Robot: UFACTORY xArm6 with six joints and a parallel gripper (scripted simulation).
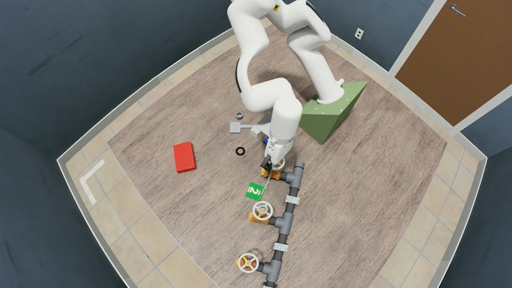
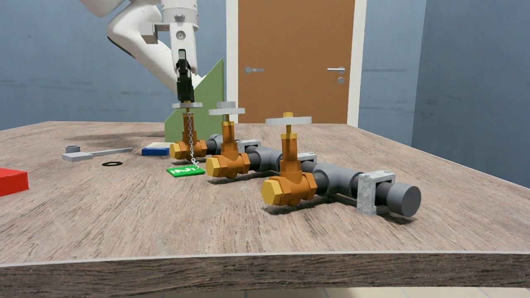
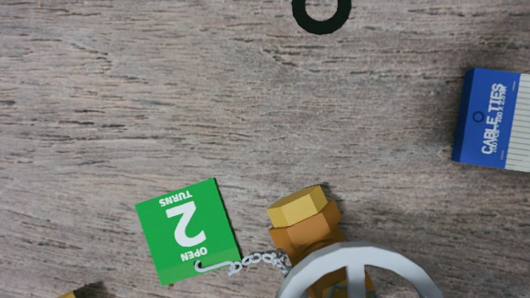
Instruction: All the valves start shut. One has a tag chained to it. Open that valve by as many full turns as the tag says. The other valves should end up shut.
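Three brass valves with white handwheels sit on a grey pipe (image 1: 284, 218). The far valve (image 2: 187, 142) has a chain leading to a green tag (image 1: 254, 189) that reads "OPEN 2 TURNS"; the tag also shows in the wrist view (image 3: 188, 229). My gripper (image 2: 184, 97) is open and stands just above this valve's handwheel (image 2: 187, 105), holding nothing. The handwheel's rim shows at the bottom of the wrist view (image 3: 356, 269). The middle valve (image 1: 259, 215) and the near valve (image 1: 245, 264) stand apart from the gripper.
A red block (image 1: 184, 157), a black ring (image 1: 241, 148), a grey wrench-like tool (image 1: 238, 127) and a small grey cap (image 1: 239, 115) lie to the left. A blue cable-ties box (image 3: 490, 120) lies beside the tagged valve. The arm's green base wedge (image 1: 331, 113) stands behind.
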